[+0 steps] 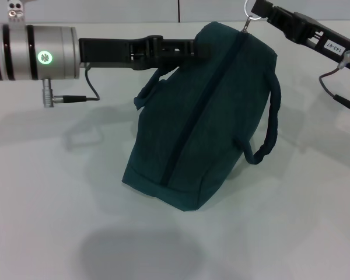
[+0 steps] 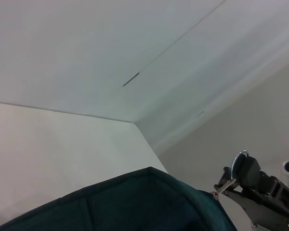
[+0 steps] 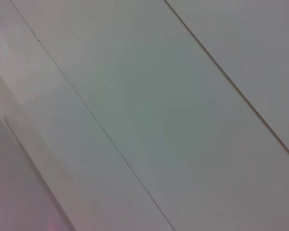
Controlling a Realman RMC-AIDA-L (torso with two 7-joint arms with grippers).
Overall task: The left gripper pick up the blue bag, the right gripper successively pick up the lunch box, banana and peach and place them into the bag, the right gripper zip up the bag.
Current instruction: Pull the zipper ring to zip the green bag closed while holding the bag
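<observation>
One bag (image 1: 204,116), two grippers: left gripper (image 1: 192,49) apparently clamps its top; right gripper (image 1: 258,10) pinches the zipper pull (image 1: 248,22).

A lab-like test bench — bare white table (image 1: 58,233), panelled wall (image 2: 86,48).

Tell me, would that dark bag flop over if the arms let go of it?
Probably it would sag. The bag looks like soft fabric: its side creases and a handle droops in a loop. It leans while the left gripper holds its top and the right gripper pinches the zipper pull. Its bulging body suggests some weight inside.
</observation>
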